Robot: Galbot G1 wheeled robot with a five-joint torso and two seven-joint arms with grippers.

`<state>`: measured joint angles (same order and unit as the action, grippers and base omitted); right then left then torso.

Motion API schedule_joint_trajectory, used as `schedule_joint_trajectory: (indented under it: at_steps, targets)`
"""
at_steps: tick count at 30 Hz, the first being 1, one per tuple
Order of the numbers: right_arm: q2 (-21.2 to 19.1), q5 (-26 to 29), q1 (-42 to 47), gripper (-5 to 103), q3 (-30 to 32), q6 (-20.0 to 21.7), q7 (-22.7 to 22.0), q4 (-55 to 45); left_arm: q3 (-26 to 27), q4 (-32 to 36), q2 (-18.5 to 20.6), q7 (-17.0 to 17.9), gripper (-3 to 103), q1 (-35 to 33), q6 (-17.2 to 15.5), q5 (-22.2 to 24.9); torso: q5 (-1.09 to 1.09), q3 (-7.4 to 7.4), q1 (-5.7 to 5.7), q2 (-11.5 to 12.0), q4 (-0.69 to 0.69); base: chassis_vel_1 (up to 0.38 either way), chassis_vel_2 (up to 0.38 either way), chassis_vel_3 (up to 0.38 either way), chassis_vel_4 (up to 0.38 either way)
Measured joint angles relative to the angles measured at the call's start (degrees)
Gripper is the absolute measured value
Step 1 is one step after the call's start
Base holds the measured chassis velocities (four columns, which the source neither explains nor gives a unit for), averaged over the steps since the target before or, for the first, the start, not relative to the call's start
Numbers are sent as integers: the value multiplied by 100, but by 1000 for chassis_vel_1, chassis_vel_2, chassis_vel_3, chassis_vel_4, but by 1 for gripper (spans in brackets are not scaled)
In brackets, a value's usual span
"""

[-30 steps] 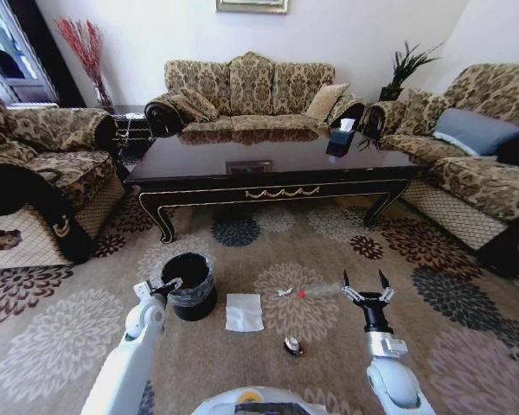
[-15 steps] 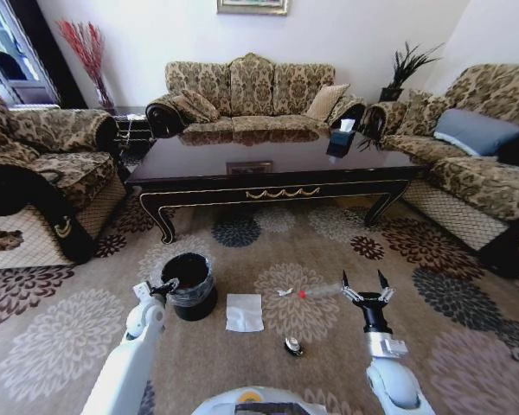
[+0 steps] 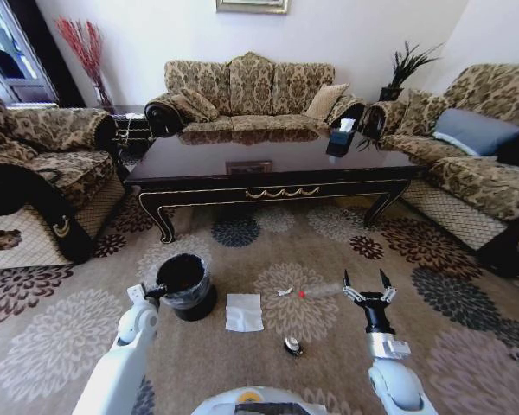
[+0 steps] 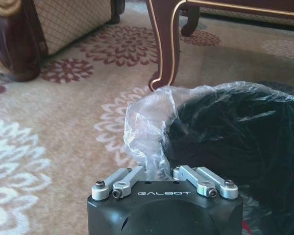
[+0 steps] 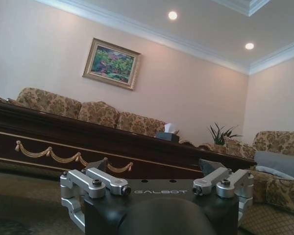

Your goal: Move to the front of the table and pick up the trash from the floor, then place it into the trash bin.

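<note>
Robot position: parked in front of the coffee table (image 3: 268, 169), facing its long front edge, so the drive-up looks done.
Left claw (image 3: 149, 292): low at the near-left rim of the trash bin (image 3: 184, 285); the wrist view shows its fingers drawn in narrow, pinching a fold of the clear plastic liner (image 4: 147, 125) rather than any litter.
Right claw (image 3: 368, 290): held above the floor (image 3: 60, 346) to the right of the litter, fingers spread wide, nothing between them.
Trash on the floor: 4 items lie on the carpet between the table's front edge and the robot. The white napkin (image 3: 244, 312) sits just beside the bin, the clear wrapper with a red spot (image 3: 316, 292) lies just left of the right claw, a small white scrap (image 3: 283, 291) lies beside the wrapper, and a small dark lump (image 3: 292, 347) is nearest the robot.
Bin contents: dark inside, I cannot tell whether anything is in it.
Progress: by my reading, early; all 4 pieces I can see await pickup and a drop into the bin.
</note>
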<state>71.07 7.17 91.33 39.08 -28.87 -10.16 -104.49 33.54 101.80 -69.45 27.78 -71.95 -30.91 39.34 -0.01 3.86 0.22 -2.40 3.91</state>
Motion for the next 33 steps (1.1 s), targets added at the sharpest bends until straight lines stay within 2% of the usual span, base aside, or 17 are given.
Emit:
schedule_joint_trajectory:
  at_steps: [2,4,8,11,15,18,19,20,21,23,24,29,30,33]
  targets:
    - [-10,32,-45,100,-35,95,-114,84,59,118,38,19,7,-91,-10,-36,-1,0,0,0,0,0,0,0,0]
    - [-22,144,-114,100,-123,188,-225,189,127,257,71,22,3,-204,-19,-44,-2,0,0,0,1,0,0,0,0]
    - [-29,420,-264,100,-320,360,-444,343,292,481,137,58,3,-390,-19,-59,3,0,0,0,-3,0,0,0,0]
    - [-31,642,-402,100,-480,484,-605,445,426,675,169,55,3,-556,-19,-50,-3,0,0,0,0,0,0,0,0]
    - [-27,937,-594,100,-695,759,-891,567,702,979,179,48,3,-826,-17,-44,2,0,0,0,0,0,0,0,0]
    - [9,1573,-853,100,-1012,1349,-1447,680,1080,1374,130,19,3,-1189,-4,-31,1,-1,0,1,0,0,0,0,0]
    - [9,1573,-853,100,-1012,1349,-1447,680,1080,1374,130,19,3,-1189,-4,-31,1,-1,0,1,0,0,0,0,0]
    - [18,1762,-930,100,-1091,1507,-1628,707,1167,1465,116,13,3,-1272,-2,-25,1,-1,0,0,0,0,0,0,0]
    - [66,2405,-1271,100,-1406,2061,-2296,827,1472,1825,71,-17,3,-1556,13,-4,0,-1,0,0,-1,0,0,0,0]
    - [101,2774,-1511,100,-1598,2312,-2635,926,1650,2059,33,-40,3,-1706,23,34,0,-1,0,0,0,0,0,0,0]
    - [101,2774,-1511,100,-1598,2312,-2635,926,1650,2059,33,-40,3,-1706,23,34,0,-1,0,0,0,0,0,0,0]
    - [242,4089,-2303,100,-2005,2942,-3427,1262,2033,2642,-167,-155,3,-2074,163,49,1,-1,0,0,0,0,0,0,0]
    - [242,4089,-2303,100,-2005,2942,-3427,1262,2033,2642,-167,-155,3,-2074,163,49,1,-1,0,0,0,0,0,0,0]
    - [331,4694,-2792,100,-2118,3293,-3897,1594,2138,2824,-297,-184,3,-2222,216,-13,0,0,0,0,-1,0,0,0,0]
